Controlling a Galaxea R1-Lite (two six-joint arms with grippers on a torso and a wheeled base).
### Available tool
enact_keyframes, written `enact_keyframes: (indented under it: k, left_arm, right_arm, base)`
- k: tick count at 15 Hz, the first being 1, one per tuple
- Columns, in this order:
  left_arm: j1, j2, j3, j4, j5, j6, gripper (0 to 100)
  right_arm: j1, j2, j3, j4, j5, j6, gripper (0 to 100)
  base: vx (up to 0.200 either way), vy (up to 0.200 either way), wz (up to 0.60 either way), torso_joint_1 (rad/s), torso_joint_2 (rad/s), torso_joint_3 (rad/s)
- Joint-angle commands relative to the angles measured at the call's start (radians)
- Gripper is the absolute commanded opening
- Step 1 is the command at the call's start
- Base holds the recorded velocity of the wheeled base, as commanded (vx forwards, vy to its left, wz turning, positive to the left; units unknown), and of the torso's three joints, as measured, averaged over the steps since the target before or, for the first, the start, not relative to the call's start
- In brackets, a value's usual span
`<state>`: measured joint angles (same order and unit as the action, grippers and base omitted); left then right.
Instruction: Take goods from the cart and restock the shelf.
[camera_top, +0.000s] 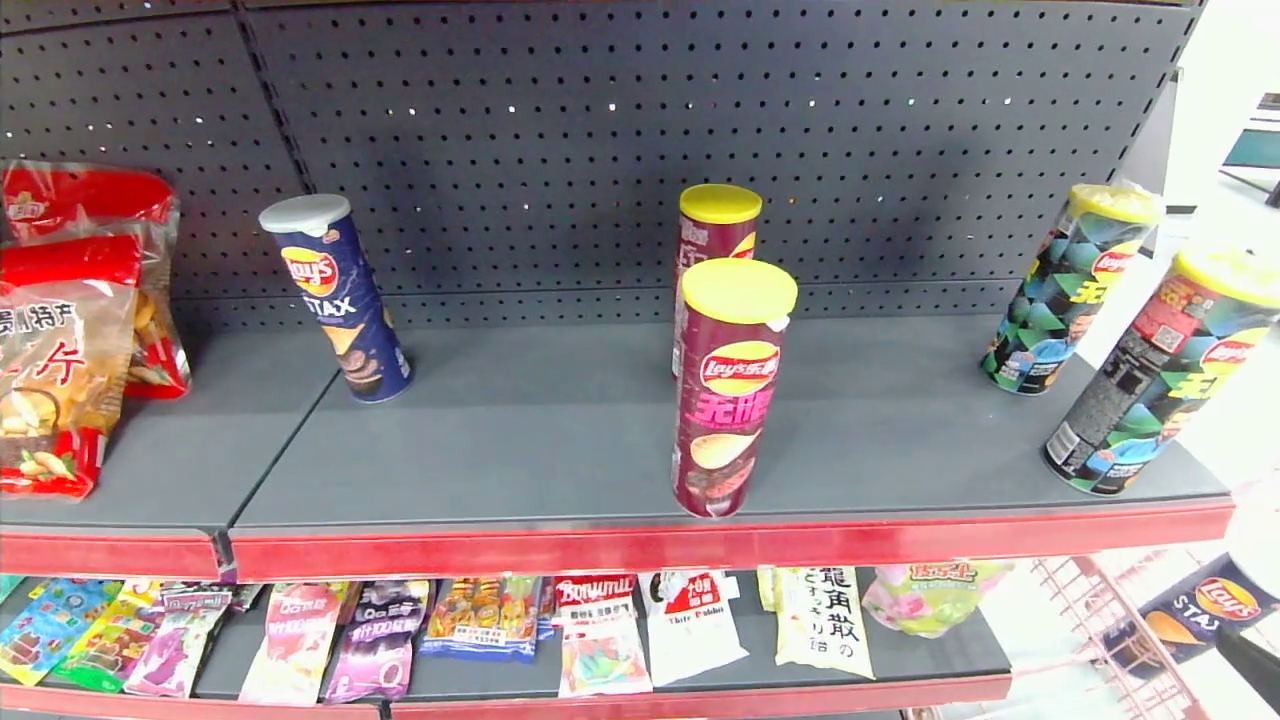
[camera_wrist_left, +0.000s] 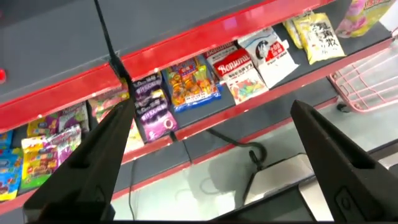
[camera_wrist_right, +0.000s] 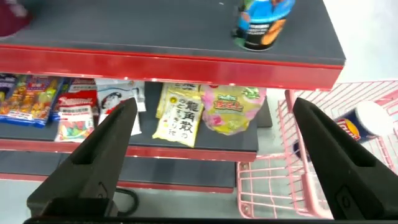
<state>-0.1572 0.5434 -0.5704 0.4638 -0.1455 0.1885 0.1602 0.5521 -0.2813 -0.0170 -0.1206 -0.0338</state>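
**A:** Head view, item by item: what is sitting on the shelf (camera_top: 700, 545)?

**B:** Five tubes are standing on the upper board.
- One blue tube (camera_top: 335, 300) is toward the left.
- Two maroon tubes (camera_top: 733, 385) are in the middle, one right behind the other.
- Two patterned tubes (camera_top: 1070, 290) are at the right end.

Snack bags (camera_top: 70, 320) are leaning at the far left. Wide bare stretches are showing between the groups.

**A:** Stock waiting?

**B:** The pink cart (camera_top: 1075, 590) is standing low at the right, just beside the shelf. One cart tube (camera_top: 1195, 610), blue like the one on the board, is lying in it.

**A:** Left wrist view?

**B:** The left claw (camera_wrist_left: 211, 104) is hanging spread wide and carrying nothing. It is facing the lower board, where sweet packets (camera_wrist_left: 186, 81) are lying in a row. A corner of the cart (camera_wrist_left: 364, 84) is showing beyond it.

**A:** Right wrist view?

**B:** The right claw (camera_wrist_right: 214, 102) is also gaping wide and empty, near the shelf's right end. The cart (camera_wrist_right: 267, 186) is sitting close below it, with the cart tube (camera_wrist_right: 367, 121) lying inside. One of the patterned tubes (camera_wrist_right: 261, 22) is standing on the board above.

**A:** Status entry?

**B:** Restocking is looking partly done. Five tubes are shelved, and at least one is waiting in the cart. No pickup is under way. I am judging the right claw better placed for the next one, since it is nearer the cart.
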Motion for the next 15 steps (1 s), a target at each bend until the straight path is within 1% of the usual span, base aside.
enact_keyframes:
  k: [1,4,11,13,14,15]
  left_arm:
    - [0.001,-0.01,0.015,-0.007,0.0,0.002,100]
    - [-0.001,-0.025,0.026,-0.008,0.0,0.022,100]
    - [-0.001,-0.059,0.046,-0.002,0.0,0.039,100]
    - [-0.001,-0.082,0.061,-0.002,0.0,0.057,100]
    - [0.001,-0.105,0.084,-0.004,0.0,0.085,100]
    - [-0.001,-0.115,0.09,-0.005,0.0,0.091,100]
  right_arm:
    - [0.001,0.002,0.001,0.002,-0.001,0.0,100]
    - [0.002,0.005,0.008,0.002,-0.001,0.0,100]
    - [0.002,0.006,0.016,0.002,0.003,0.0,100]
    - [0.002,0.008,0.016,0.002,0.004,0.0,100]
    - [0.002,0.006,0.025,0.0,0.004,0.0,100]
    - [0.002,0.005,0.03,0.0,0.004,0.0,100]
  base:
    - [0.0,-0.2,0.0,0.017,0.01,0.007]
    - [0.0,-0.2,0.0,0.003,0.0,0.002]
    - [0.0,-0.2,0.0,0.003,0.0,0.003]
    - [0.0,-0.2,0.0,0.005,0.0,0.002]
    - [0.0,0.0,0.0,0.0,0.0,0.0]
    - [0.0,0.0,0.0,0.0,0.0,0.0]
